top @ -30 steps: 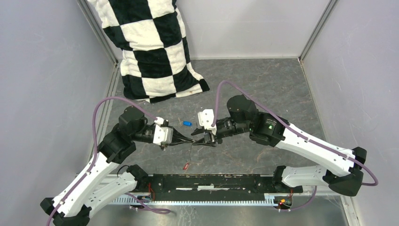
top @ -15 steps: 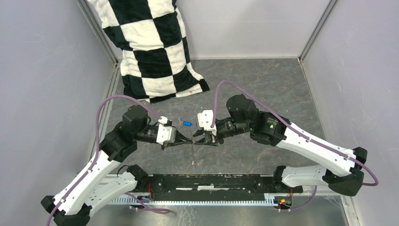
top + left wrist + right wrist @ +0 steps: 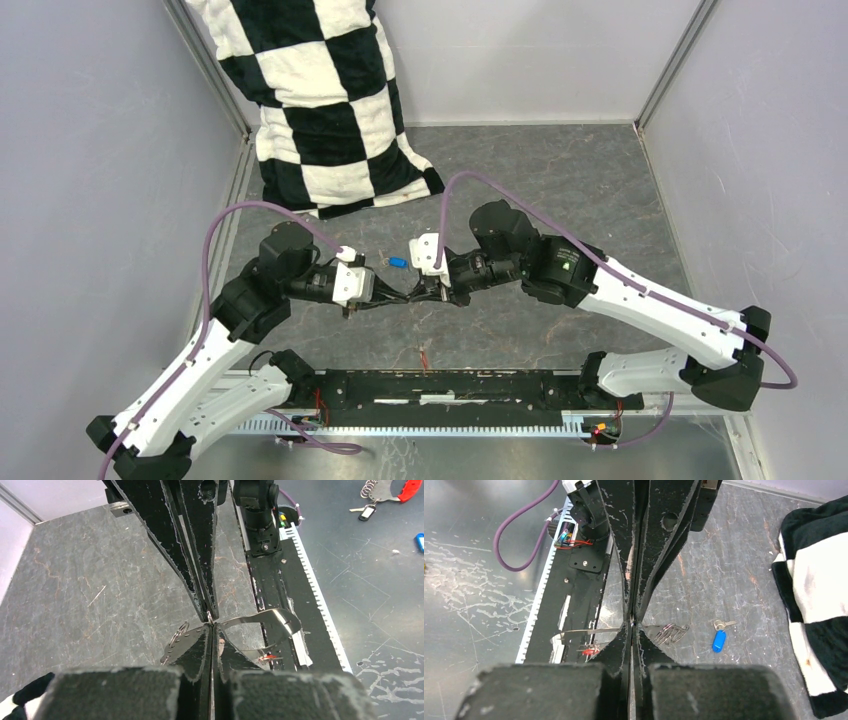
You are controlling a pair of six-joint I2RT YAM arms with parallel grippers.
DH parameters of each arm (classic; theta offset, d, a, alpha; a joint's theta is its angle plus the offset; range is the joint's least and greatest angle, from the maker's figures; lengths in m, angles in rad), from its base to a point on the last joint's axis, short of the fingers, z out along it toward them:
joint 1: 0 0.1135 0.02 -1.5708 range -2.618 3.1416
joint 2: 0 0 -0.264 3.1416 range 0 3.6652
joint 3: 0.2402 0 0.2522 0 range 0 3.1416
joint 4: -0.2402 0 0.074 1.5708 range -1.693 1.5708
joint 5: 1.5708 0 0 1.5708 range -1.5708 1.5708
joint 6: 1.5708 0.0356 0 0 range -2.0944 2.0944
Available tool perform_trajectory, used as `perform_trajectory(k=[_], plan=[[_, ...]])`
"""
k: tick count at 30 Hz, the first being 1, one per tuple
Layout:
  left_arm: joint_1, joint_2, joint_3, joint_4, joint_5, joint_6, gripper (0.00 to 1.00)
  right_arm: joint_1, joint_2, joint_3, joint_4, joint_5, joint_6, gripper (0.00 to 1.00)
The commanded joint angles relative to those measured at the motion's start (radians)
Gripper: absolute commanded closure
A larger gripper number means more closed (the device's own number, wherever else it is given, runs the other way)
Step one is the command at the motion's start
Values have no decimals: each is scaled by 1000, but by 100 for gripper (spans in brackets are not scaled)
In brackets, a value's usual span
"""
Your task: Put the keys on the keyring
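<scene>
two closed grippers (image 3: 412, 296) on keyring (image 3: 270, 613)

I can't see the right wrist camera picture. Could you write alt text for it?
The right arm's shut fingers meet the left arm's shut fingers tip to tip, both pinching a thin metal keyring. A blue key lies on the grey table near a checkered cloth.
</scene>
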State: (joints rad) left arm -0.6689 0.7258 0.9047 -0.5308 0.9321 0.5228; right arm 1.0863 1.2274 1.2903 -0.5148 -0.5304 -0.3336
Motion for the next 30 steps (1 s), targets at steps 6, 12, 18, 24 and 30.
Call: perform_trajectory(k=[6, 12, 18, 24, 30], plan=[[0, -30, 22, 41, -7, 4, 49, 0, -210, -267, 490, 23, 130, 100], [0, -94, -71, 191, -25, -160, 51, 0, -309, -529, 949, 13, 298, 100], [0, -97, -108, 264, -16, -232, 54, 0, -303, -614, 1162, 13, 401, 99], [0, -116, -138, 276, -20, -237, 54, -1, -288, -653, 1261, 25, 458, 100], [0, -128, -151, 383, -34, -337, 54, 0, -263, -675, 1327, 23, 515, 100]])
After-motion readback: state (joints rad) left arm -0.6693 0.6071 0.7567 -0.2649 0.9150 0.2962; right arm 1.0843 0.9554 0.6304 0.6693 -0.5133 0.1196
